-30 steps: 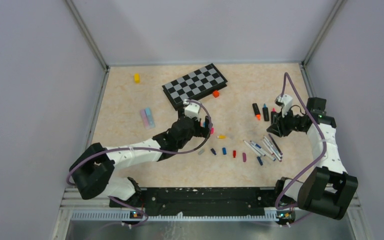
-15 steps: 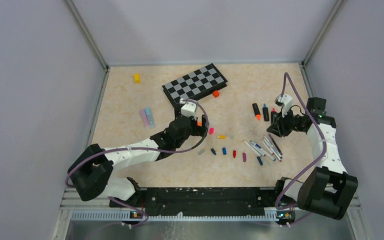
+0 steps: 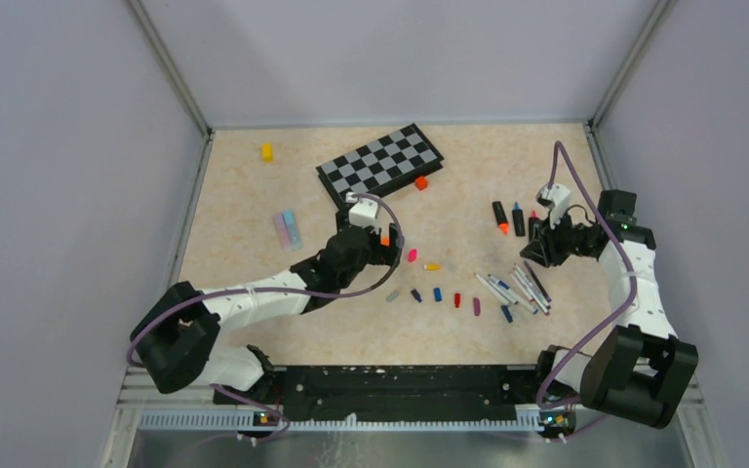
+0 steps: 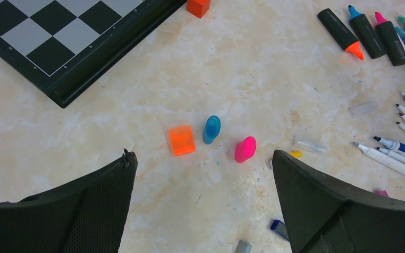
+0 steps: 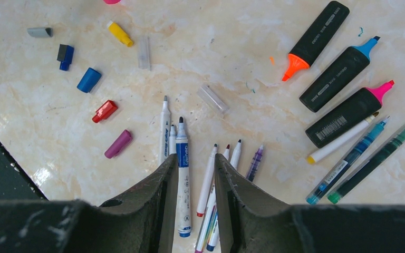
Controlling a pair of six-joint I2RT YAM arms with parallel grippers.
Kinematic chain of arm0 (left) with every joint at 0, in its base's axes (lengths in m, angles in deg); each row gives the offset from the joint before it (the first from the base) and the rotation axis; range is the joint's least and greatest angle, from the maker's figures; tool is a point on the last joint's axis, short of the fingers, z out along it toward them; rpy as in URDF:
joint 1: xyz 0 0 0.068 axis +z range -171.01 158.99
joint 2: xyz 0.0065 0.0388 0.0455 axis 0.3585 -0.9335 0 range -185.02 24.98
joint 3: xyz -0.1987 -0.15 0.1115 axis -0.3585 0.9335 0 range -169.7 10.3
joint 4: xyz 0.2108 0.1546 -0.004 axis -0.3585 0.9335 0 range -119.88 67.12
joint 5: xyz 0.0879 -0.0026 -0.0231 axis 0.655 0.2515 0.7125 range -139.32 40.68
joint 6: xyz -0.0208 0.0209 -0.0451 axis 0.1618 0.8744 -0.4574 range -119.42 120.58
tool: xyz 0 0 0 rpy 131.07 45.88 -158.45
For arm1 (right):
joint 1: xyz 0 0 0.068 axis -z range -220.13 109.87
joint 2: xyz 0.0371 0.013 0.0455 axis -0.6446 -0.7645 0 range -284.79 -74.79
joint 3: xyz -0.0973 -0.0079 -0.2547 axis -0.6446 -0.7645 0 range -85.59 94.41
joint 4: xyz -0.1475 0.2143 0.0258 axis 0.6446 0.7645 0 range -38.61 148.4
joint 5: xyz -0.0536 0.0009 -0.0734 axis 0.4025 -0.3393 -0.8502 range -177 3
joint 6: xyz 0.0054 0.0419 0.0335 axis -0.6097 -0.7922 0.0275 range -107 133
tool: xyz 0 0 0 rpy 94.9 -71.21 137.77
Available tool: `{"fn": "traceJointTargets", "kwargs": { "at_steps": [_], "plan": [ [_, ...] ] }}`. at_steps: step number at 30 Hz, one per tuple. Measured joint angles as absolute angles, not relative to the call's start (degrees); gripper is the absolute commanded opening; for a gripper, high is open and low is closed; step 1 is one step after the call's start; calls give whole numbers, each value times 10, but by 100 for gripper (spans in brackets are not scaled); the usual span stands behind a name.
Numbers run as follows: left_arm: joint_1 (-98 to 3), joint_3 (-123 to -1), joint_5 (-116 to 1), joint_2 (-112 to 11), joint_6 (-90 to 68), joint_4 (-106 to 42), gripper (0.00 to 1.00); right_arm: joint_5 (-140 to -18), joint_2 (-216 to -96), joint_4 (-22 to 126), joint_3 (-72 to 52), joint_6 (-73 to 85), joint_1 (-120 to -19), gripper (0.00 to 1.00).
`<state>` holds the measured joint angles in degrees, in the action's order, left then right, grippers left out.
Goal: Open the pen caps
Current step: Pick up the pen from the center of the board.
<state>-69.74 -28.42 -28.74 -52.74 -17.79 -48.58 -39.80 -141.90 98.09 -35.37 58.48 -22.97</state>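
**Left hand** (image 4: 203,156): over mid-table (image 3: 254,195), at 6 o'clock of the chessboard (image 4: 58,42). Jaws spread wide, nothing between them.
- Its wrist view shows three loose caps on the table past the fingertips, each lying clear of the others.
- The orange cap (image 4: 182,140) is square-ended. The rounded blue cap (image 4: 211,129) lies just at its 2 o'clock. The pink cap (image 4: 245,149) lies at 4 o'clock of the blue one.
- The yellow cap (image 4: 295,154) lies further out toward 3 o'clock, next to the right finger's tip.
- The orange block (image 4: 198,6) sits at 12 o'clock, just off the chessboard's edge.

**Right hand** (image 5: 195,161): at the table's right side. Jaws stand a narrow gap apart and are not clamped on anything visible.
- Through the gap shows a white marker (image 5: 182,174) with a blue band, lying on the table with its tip bare.
- It belongs to a fan of thin pens (image 5: 235,155), all with tips showing.
- At 1 to 2 o'clock, three black highlighters (image 5: 343,71) lie side by side. They are uncapped, with orange, blue and pink tips.
- Three more thin pens lie close beside the pink-tipped highlighter.

**Loose caps** at 10 to 11 o'clock of the right hand, scattered and apart:
- grey cap (image 5: 39,32)
- dark blue cap (image 5: 65,55)
- small blue cap (image 5: 88,79)
- red cap (image 5: 104,111)
- purple cap (image 5: 118,144)
- two clear caps (image 5: 212,99), nearer the marker tips

**Top view**
- The yellow block (image 3: 266,151) sits alone at 9 o'clock of the chessboard.
- A lilac and light-blue pair (image 3: 288,228) lies at 9 o'clock of the left hand, the two touching. They are too small to tell more.
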Motion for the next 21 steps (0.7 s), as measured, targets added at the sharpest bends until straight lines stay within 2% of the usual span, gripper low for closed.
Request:
{"fn": "traceJointTargets", "kwargs": {
  "at_steps": [14, 21],
  "plan": [
    [-680, -275, -291, -523, -183, -482, 99, -398, -1419, 981, -354, 585, -230, 30],
    [-634, -275, -324, -523, -204, -471, 99, -397, -1419, 981, -354, 585, -230, 31]
  ]
}}
